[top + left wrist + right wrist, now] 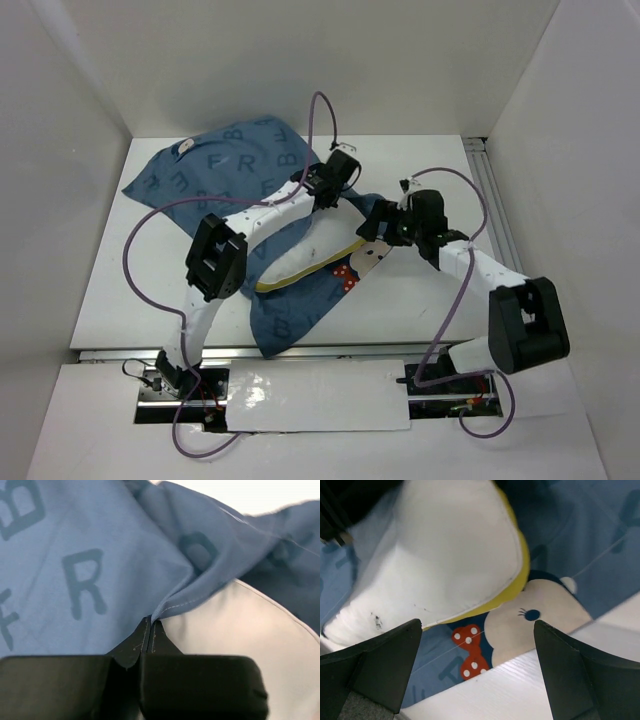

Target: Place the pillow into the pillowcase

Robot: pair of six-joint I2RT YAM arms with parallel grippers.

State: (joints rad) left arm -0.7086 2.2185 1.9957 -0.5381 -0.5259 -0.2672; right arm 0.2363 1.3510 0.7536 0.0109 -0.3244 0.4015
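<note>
Left wrist: left gripper (151, 622) pinches pillowcase (85, 555) hem, right gripper (476, 624) open over pillow (445, 555), which is partly in, its yellow-edged end not yet covered.

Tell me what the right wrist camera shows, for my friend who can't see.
The open right gripper hovers over the white pillow with its yellow edge, resting on the blue pillowcase. A cartoon mouse face and red dotted bow are printed on the fabric; the white table shows below.
</note>
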